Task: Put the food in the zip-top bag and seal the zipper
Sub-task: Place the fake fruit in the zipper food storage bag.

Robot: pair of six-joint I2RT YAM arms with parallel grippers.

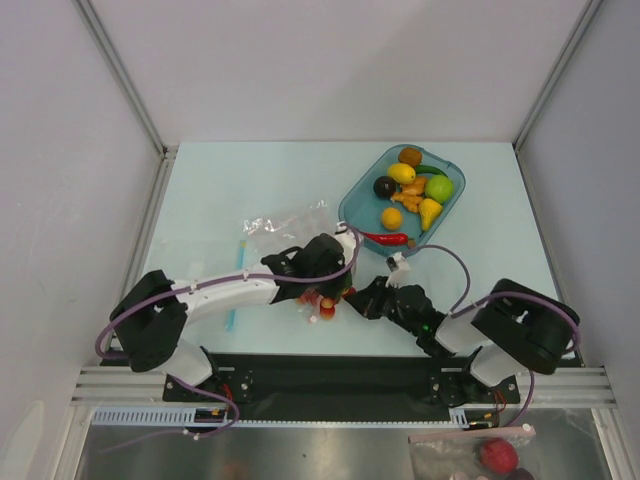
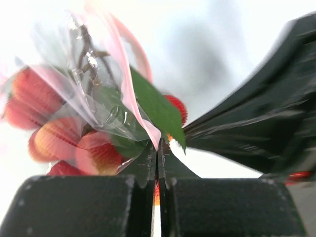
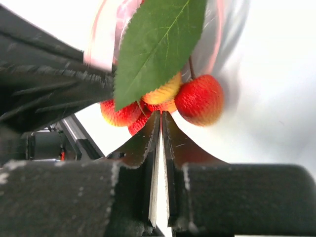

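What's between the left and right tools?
The cluster of red balls with its green leaf, at the pink mouth of the bag; top and wrist views show it.

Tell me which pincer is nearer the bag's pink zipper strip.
Left. The left pincer pinches the zipper itself; the right pincer sits just short, tips at the red berries.

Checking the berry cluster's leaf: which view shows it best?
Right wrist: the leaf fills the top, sharp and uncovered. Left wrist shows it partly behind the bag; from above it is too small to make out.
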